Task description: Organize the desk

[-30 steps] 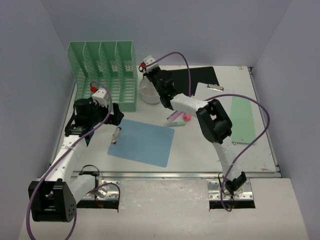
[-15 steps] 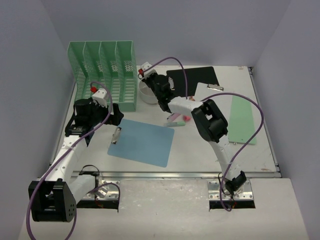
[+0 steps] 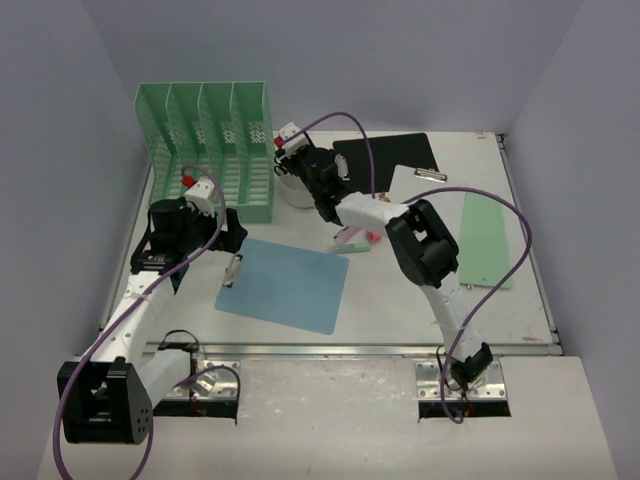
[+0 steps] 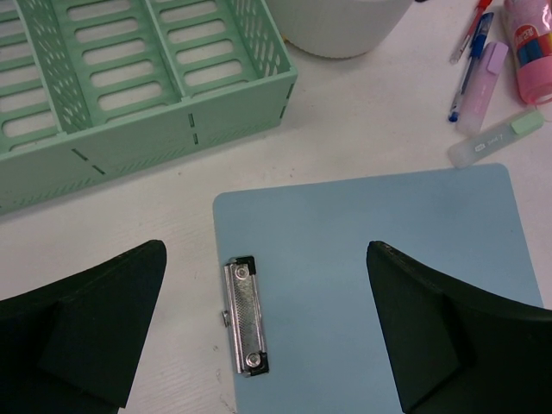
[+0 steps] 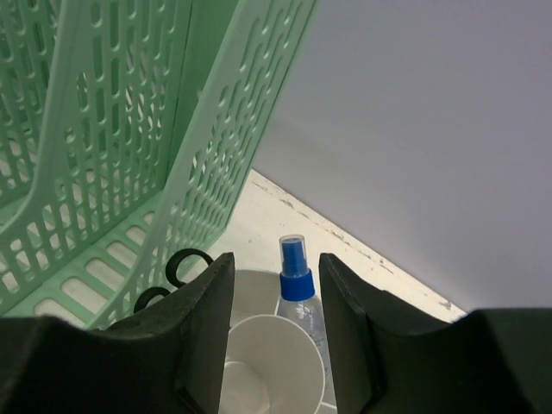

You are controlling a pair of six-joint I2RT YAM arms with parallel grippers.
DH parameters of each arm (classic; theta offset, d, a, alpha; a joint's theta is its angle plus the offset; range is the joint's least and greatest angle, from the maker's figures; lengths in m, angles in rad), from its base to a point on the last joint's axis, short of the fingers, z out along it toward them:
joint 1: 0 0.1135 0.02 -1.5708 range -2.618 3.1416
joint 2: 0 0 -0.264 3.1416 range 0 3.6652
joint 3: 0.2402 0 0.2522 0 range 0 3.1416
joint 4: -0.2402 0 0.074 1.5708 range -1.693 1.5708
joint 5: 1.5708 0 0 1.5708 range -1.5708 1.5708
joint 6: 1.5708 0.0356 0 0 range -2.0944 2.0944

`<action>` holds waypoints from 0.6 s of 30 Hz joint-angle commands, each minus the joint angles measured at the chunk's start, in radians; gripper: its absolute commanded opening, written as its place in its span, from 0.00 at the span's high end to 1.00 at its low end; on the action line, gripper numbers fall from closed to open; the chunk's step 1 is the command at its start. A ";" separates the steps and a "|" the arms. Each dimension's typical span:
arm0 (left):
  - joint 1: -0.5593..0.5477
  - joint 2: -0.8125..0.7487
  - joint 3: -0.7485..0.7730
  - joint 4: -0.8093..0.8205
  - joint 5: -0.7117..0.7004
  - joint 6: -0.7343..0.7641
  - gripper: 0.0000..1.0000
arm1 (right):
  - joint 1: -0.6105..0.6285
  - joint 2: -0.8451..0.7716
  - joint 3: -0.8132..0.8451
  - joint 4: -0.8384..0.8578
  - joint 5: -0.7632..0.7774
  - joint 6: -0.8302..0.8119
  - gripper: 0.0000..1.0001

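Observation:
The white desk (image 3: 400,300) carries a light blue clipboard (image 3: 283,284) with a metal clip (image 3: 233,270) at its left edge. My left gripper (image 3: 232,235) hovers open and empty above that clip (image 4: 246,317), one finger over the board (image 4: 371,285) and the other over bare desk. My right gripper (image 3: 297,165) hangs open over a white bowl (image 3: 290,192) beside the mint-green rack (image 3: 210,150). In the right wrist view (image 5: 276,267) a blue-capped spray bottle (image 5: 295,278) and a white paper cup (image 5: 267,362) stand in the bowl between the fingers, untouched.
Pens (image 4: 470,52), a pink item (image 4: 530,43) and a pale green highlighter (image 4: 496,138) lie right of the bowl. A black clipboard (image 3: 390,152), a white sheet (image 3: 420,185) and a green folder (image 3: 487,240) lie at the right. Black scissor handles (image 5: 177,267) show by the rack (image 5: 112,129).
My right gripper has moved down a little over the bowl, close to the rack. The left arm and the blue clipboard have not moved.

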 commanded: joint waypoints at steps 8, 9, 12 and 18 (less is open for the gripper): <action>0.004 -0.051 0.035 0.013 -0.012 -0.004 0.00 | -0.098 -0.435 -0.090 -0.584 0.085 0.380 0.53; 0.002 -0.055 0.035 0.014 -0.013 -0.004 0.00 | -0.143 -0.453 -0.098 -0.744 0.068 0.469 0.53; 0.002 -0.064 0.027 0.019 -0.010 -0.007 0.00 | -0.234 -0.482 -0.100 -1.005 0.034 0.577 0.52; 0.002 -0.078 0.015 0.019 -0.007 0.006 0.00 | -0.305 -0.572 -0.316 -0.929 -0.157 0.319 0.51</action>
